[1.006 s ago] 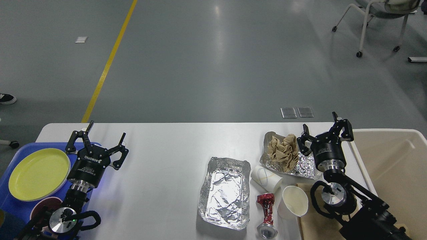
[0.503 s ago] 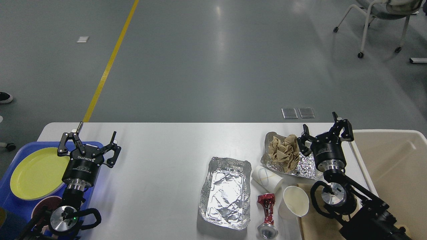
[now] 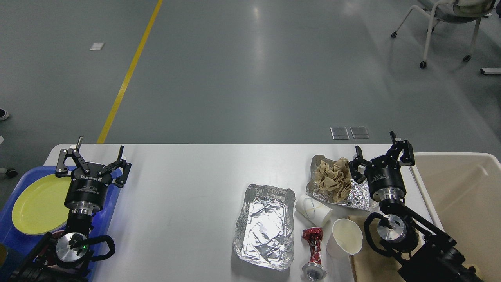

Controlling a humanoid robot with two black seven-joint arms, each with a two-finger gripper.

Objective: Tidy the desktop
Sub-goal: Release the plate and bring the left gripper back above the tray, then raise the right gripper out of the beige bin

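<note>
The white desktop [image 3: 188, 184] fills the lower view. On its right half lie a foil tray [image 3: 264, 227], a second crumpled foil sheet [image 3: 354, 196] bearing a brown paper wad [image 3: 332, 178], two white paper cups [image 3: 313, 209] [image 3: 346, 237] and a crushed red can [image 3: 313, 248]. My left gripper [image 3: 90, 154] is open and empty above the blue tray's right edge. My right gripper [image 3: 381, 150] is open and empty just right of the paper wad.
A blue tray [image 3: 15, 239] at the left edge holds a yellow plate [image 3: 37, 203] and a dark red dish, mostly hidden by my arm. A big cream bin [image 3: 462, 196] stands at the right. A brown sheet [image 3: 372, 266] lies under my right arm.
My left gripper has moved left and slightly away, from over the desktop to over the blue tray's edge, staying open. The right arm has not moved.
</note>
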